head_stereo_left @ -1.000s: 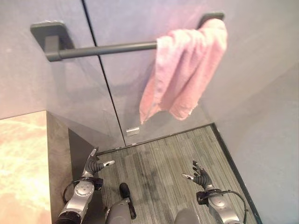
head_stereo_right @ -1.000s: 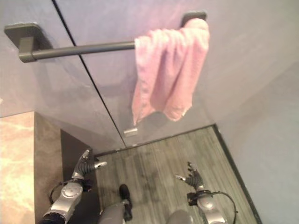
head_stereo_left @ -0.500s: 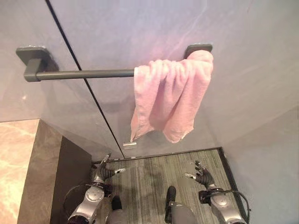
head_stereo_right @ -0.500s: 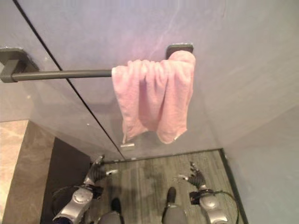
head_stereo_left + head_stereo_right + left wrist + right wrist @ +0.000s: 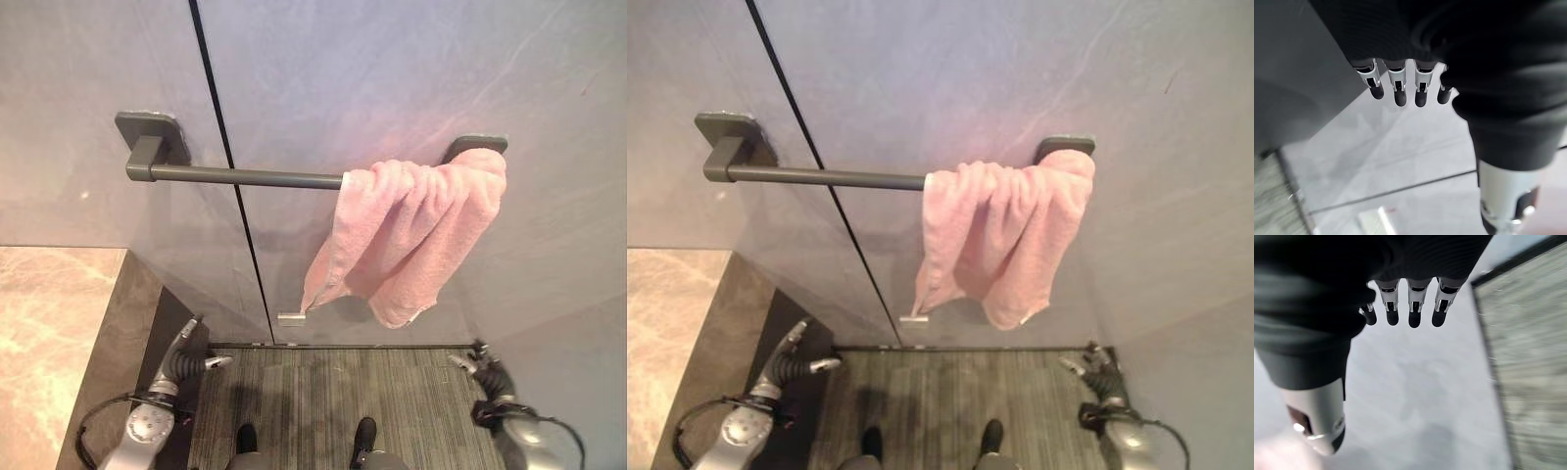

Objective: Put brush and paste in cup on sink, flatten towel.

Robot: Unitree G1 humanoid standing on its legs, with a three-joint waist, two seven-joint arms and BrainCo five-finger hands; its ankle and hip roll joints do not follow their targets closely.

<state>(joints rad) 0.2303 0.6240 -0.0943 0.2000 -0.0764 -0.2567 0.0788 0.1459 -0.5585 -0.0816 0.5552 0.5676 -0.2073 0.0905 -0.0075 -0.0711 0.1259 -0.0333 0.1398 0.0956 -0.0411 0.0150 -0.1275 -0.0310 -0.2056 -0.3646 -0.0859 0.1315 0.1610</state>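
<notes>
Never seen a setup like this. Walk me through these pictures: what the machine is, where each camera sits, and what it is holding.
It is a two-legged robot with two arms ending in hands. Two pictures come from cameras in its head, looking down at a wall. A pink towel hangs bunched at the right end of a dark rail. The left hand and right hand hang low above the striped floor, both open and empty. The other two pictures come from wrist cameras looking along each hand's fingers. A stone counter shows at left.

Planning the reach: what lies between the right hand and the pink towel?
Nothing: bare grey wall separates the right hand, low by the floor, from the towel bunched on the rail, per the left eye view.
</notes>
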